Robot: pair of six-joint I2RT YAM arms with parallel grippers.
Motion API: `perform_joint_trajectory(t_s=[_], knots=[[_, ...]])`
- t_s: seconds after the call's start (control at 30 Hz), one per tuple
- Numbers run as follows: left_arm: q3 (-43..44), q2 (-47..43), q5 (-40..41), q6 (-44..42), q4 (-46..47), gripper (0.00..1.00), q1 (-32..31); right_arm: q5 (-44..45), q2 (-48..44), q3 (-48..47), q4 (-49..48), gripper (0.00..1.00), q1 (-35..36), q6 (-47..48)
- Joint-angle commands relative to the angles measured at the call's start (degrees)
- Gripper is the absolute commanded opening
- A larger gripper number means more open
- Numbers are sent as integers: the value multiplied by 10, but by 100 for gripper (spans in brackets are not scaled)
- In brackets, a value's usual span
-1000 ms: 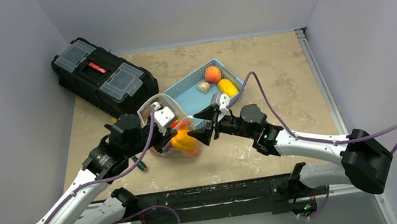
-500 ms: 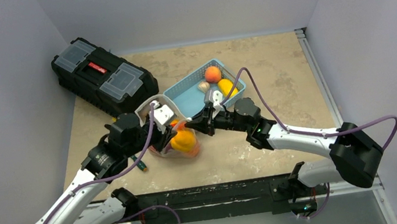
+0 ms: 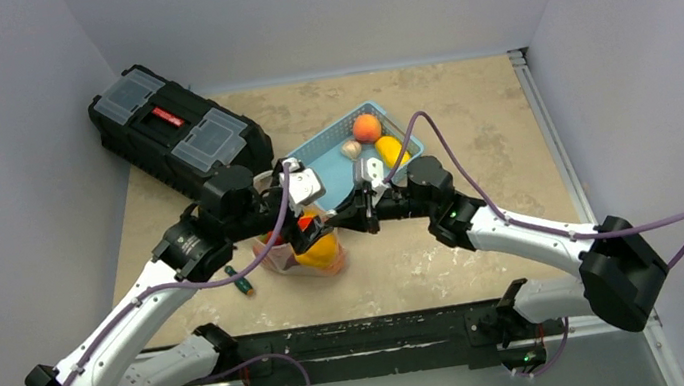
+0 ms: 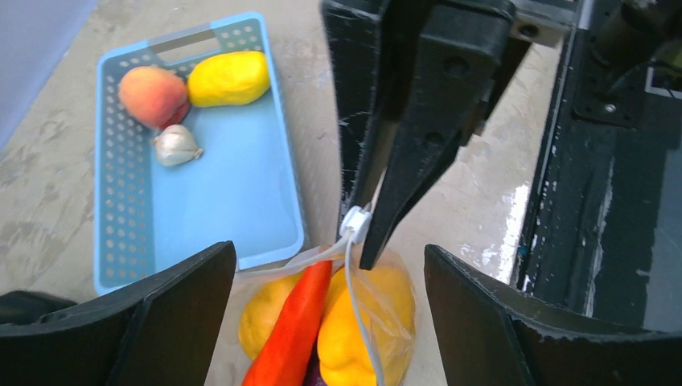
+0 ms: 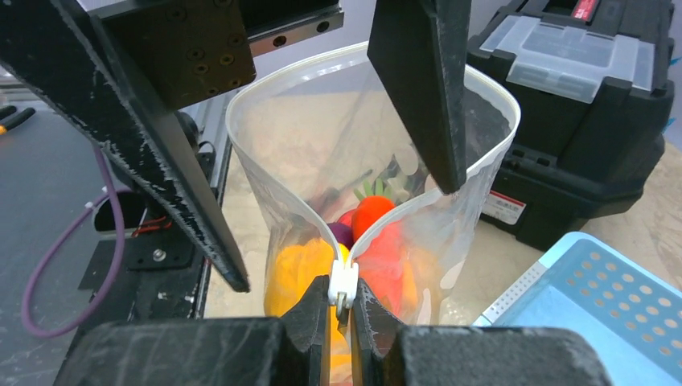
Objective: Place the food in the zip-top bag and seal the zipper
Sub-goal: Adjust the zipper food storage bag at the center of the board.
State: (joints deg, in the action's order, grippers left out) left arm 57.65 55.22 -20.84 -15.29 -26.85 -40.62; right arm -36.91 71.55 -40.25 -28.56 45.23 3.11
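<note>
Right wrist: zip-top bag [image 5: 281, 153] mouth toward camera, right pincer [image 5: 342, 310] tight on zipper [image 5: 343, 283], left pincer [image 4: 330, 257] wide.

No wording can be read anywhere. The black toolbox [image 3: 177, 127], farther out than the left gripper [image 3: 295, 232] and off to its left, carries a red label [image 3: 168, 115] on its lid, the print too small to make out. In the right wrist view, a white-and-red sticker [image 5: 500, 207] on the toolbox front, beyond the right gripper [image 5: 342, 310] and to its right, is just as blurred. Small white marks on a left arm joint [image 3: 186, 243] are illegible.
</note>
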Motion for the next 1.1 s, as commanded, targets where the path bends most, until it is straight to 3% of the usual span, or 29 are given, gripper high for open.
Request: perform_joint_trajectory(t_s=[0.0,0.3,0.47,0.6,0.73,0.87,1.0,1.07], knots=[[20,17,-102,-58,-11,87,11,-69,-19,-31,11,0,-17,17],[63,84,-125,-102,-58,85,18,-80,-20,-58,83,0,-20,52],[74,94,-99,-110,-89,78,19,-68,-30,-63,100,0,-21,63],[44,66,-54,-92,-90,62,19,-58,-38,-65,108,0,-21,71],[18,38,10,-62,-79,36,19,-64,-36,-71,109,0,-21,67],[7,22,19,-24,-69,14,19,-54,-30,-62,68,0,-21,32],[-10,4,-9,20,-47,1,18,-2,-26,-20,-26,29,-21,-52],[-19,-8,-16,34,-35,0,18,20,-22,3,-69,35,-21,-89]])
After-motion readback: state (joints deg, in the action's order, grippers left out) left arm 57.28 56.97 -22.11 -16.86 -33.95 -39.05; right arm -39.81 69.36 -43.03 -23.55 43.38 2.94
